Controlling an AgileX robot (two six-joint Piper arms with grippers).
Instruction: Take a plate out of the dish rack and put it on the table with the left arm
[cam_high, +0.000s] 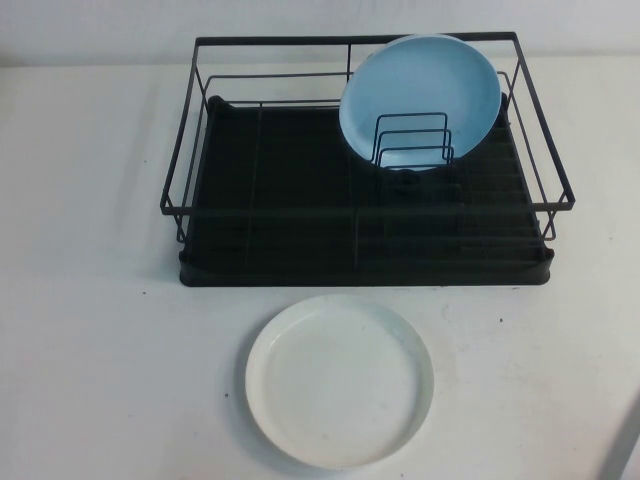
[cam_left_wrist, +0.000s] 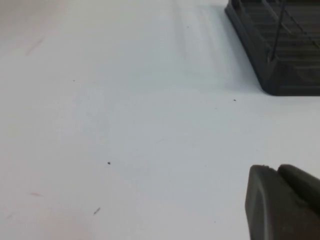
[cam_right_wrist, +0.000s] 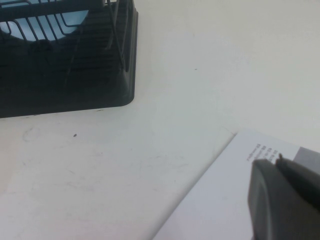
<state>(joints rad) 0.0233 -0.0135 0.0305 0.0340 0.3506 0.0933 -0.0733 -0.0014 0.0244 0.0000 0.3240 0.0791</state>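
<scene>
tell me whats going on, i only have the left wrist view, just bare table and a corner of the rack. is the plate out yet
Observer: Yes. The white plate lies flat on the table, just in front of the dish rack.
Operator: anything left in the rack
Observer: A light blue plate leans upright against the wire dividers at the back right.
Operator: where are the grippers
Observer: Neither shows in the high view. The right gripper hovers over a sheet of paper near the rack's corner; the left gripper is over bare table.
</scene>
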